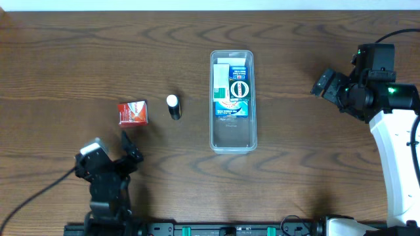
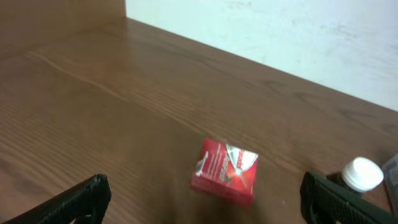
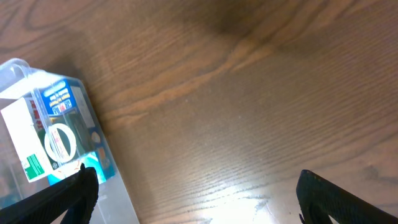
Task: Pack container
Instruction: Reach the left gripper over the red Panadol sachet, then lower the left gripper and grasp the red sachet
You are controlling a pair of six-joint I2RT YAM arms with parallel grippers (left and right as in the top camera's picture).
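Observation:
The clear container (image 1: 232, 141) stands upright at the table's middle, with a blue-and-white box (image 1: 233, 98) lying in its far half. It also shows in the right wrist view (image 3: 18, 78). A small red box (image 1: 132, 112) lies to the left and shows in the left wrist view (image 2: 225, 171). A small black bottle with a white cap (image 1: 173, 105) lies between the red box and the container. My left gripper (image 1: 129, 155) is open and empty, short of the red box. My right gripper (image 1: 326, 85) is open and empty, right of the container.
The brown wooden table (image 1: 79, 59) runs to a white wall at the back. The black bottle's white cap (image 2: 362, 173) shows at the right edge of the left wrist view.

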